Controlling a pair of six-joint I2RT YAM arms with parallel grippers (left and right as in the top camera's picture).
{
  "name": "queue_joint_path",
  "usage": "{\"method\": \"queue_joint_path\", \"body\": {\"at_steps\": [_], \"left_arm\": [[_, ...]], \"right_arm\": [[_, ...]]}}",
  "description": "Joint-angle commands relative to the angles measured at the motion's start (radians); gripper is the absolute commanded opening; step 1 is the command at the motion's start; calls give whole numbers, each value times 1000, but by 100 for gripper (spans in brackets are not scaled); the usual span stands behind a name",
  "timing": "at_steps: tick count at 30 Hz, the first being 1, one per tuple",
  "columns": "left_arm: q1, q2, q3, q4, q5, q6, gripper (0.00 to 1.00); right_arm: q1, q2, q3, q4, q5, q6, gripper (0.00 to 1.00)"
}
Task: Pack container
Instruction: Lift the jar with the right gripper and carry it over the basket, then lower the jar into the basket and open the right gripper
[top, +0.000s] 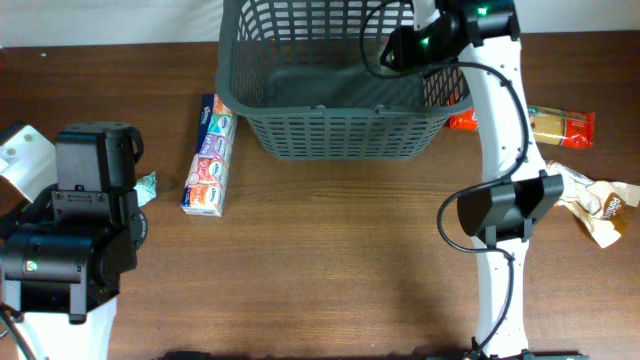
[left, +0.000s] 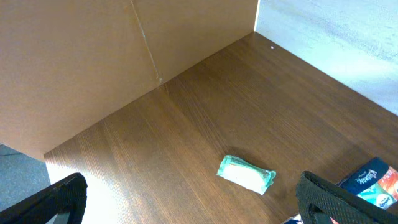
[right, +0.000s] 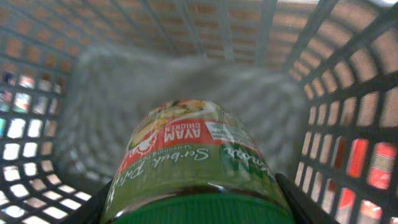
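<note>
**Container**: large dark grey slotted basket, upright at the far middle of the table. The right wrist view looks along its inside, with lattice walls on three sides and the floor beyond.

**Right gripper**: reaches in at the basket's far right corner. Its fingers are clamped on either side of a jar just below the lid.

**Jar**: green lid towards the camera, red and green label reading "AYAM CHICKEN". It is inside the basket's walls; whether it touches the floor cannot be told.

**Left gripper**: at the near left of the table, fingers spread wide, nothing between them.

**Small white and green packet**: lies on the table ahead of the left gripper.

**Strip of tissue packs**: lies just beside the basket's left wall.

**Red item**: beside the basket's right wall, partly hidden by the arm; possibly a packet.

**Orange pasta packet**: to the right of the red item.

**Crumpled brown bag**: near the right edge.
</note>
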Motion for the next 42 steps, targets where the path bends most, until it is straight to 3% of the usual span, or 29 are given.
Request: {"method": "queue_joint_path", "body": {"at_steps": [1,7,12,42], "left_arm": [[5,3,12,0,-22,-13,99],[5,3,12,0,-22,-13,99],[5,3,12,0,-22,-13,99],[5,3,12,0,-22,-13,99]], "right_arm": [[7,8,4,-7,3,-10,4],[7,15,4,-26,6,-10,4],[7,16,4,-45,6,-10,13],[7,46,4,-71,6,-10,18]]}}
